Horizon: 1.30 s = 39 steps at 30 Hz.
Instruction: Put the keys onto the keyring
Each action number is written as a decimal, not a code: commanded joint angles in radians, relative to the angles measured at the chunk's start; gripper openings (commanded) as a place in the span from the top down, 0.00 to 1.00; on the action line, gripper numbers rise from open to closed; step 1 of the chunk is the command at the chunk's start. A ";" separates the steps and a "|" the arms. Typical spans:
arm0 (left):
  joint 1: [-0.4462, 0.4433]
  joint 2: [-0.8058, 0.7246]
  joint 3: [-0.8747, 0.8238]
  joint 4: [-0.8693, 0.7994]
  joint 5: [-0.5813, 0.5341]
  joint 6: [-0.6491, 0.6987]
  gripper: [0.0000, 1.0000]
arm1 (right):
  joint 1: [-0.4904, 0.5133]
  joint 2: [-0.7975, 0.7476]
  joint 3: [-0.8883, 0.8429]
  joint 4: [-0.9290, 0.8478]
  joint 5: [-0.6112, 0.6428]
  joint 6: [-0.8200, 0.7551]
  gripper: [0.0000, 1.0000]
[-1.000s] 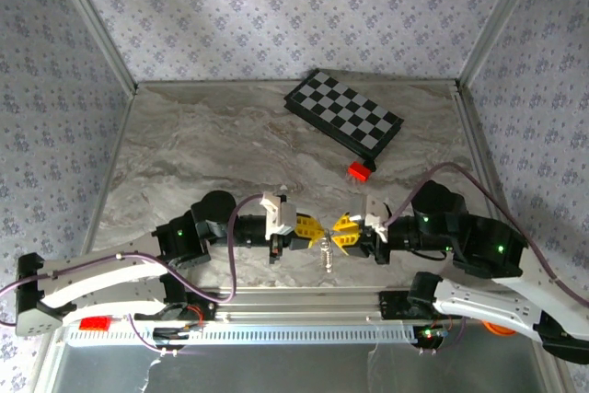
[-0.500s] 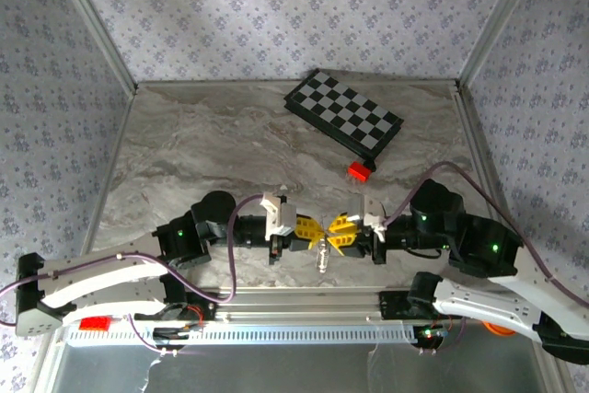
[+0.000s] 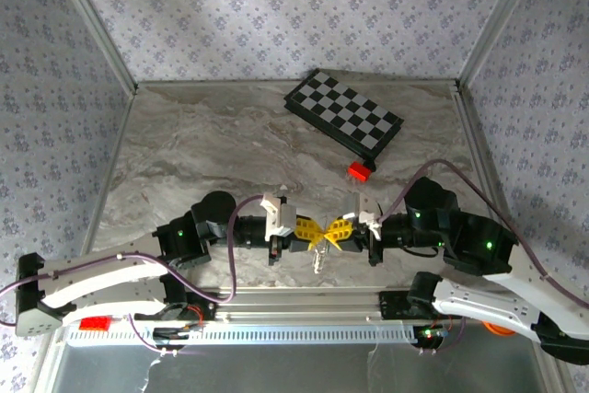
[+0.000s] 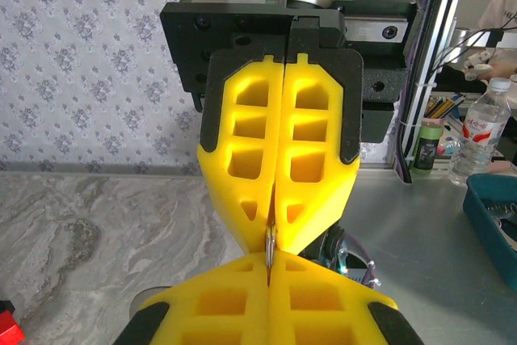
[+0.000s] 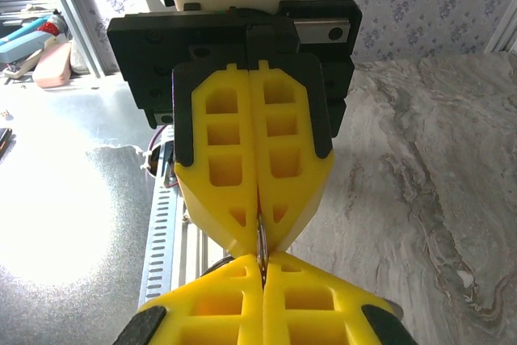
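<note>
Between left pincer (image 3: 317, 231) and right pincer (image 3: 332, 232) | keyring (image 4: 269, 248) clamped | keys (image 3: 318, 260) below

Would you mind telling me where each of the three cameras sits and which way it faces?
Top external: above and behind the bases, looking down over the table; both arms show, jaws meeting tip to tip, chessboard beyond.
Left wrist: on the left wrist, looking along its own shut jaws at the right jaws, head-on.
Right wrist: on the right wrist, looking the opposite way, along its own shut jaws at the left jaws.
Shared: both wrist views show the keyring pinched where the tips meet.
</note>
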 commanded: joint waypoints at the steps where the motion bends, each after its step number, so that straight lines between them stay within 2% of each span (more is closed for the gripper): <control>1: -0.002 -0.008 0.017 0.057 0.012 -0.006 1.00 | -0.008 0.003 -0.006 0.016 0.007 -0.002 1.00; 3: -0.002 -0.003 0.028 0.029 0.001 -0.002 0.99 | -0.014 0.005 0.001 0.014 0.014 -0.009 1.00; 7: -0.002 0.001 0.062 -0.077 -0.041 0.015 0.70 | -0.017 0.023 0.036 -0.029 0.038 -0.023 1.00; 9: -0.002 -0.003 0.082 -0.140 -0.063 0.031 0.65 | -0.018 0.038 0.054 -0.065 0.055 -0.044 1.00; 16: -0.002 0.020 0.161 -0.311 -0.101 0.086 0.68 | -0.014 0.093 0.105 -0.151 0.095 -0.100 1.00; 28: -0.002 0.063 0.184 -0.344 -0.109 0.126 0.75 | 0.004 0.109 0.125 -0.165 0.072 -0.113 1.00; 34: -0.002 0.062 0.181 -0.342 -0.110 0.127 0.91 | 0.006 0.118 0.109 -0.158 0.060 -0.114 1.00; 37: -0.002 0.058 0.179 -0.339 -0.108 0.124 0.90 | 0.007 0.120 0.107 -0.160 0.054 -0.117 1.00; 39: -0.002 0.056 0.178 -0.339 -0.109 0.124 0.82 | 0.008 0.123 0.108 -0.165 0.054 -0.118 1.00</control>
